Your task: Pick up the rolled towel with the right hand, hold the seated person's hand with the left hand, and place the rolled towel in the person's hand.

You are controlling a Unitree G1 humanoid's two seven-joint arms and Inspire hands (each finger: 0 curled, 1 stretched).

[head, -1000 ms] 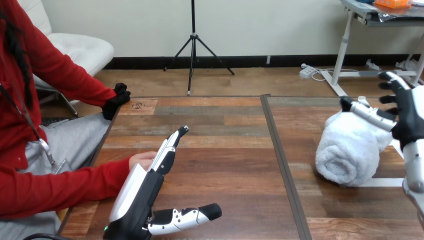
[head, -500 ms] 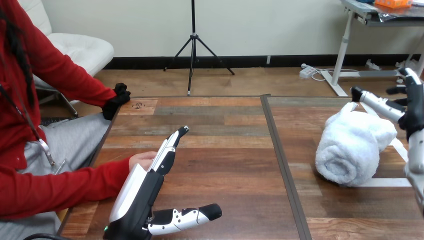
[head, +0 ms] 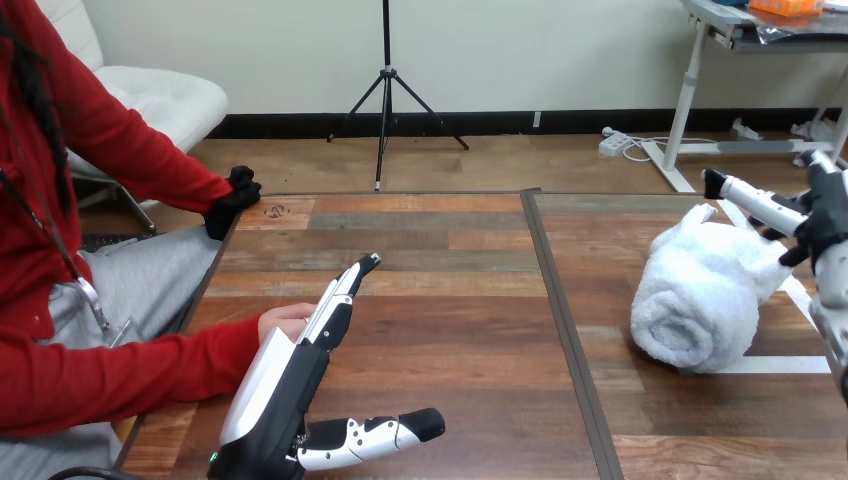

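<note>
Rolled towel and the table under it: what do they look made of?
Rolled towel: soft white terry cloth by the look, with a fuzzy, matte nap and slumped folds. Table: wood-grain planks in mixed browns with a slight sheen; solid wood or laminate cannot be told.

The left hand (head: pixel 285 390) is built of black parts, and its back is covered by a long white shell that narrows toward the fingers (head: pixel 340 295). These are made up of black segments capped with white plates and ended by black tips. The thumb (head: pixel 375 432), below the palm, is banded in black and white, dotted with small dark marks and finished with a rounded black tip. A small green light (head: pixel 212 458) is lit at the wrist end. The right hand (head: pixel 820 225) is formed black at the palm, with a white-plated, black-tipped digit (head: pixel 745 197) at its left, and a silver forearm (head: pixel 830 320) is joined beneath it.
</note>
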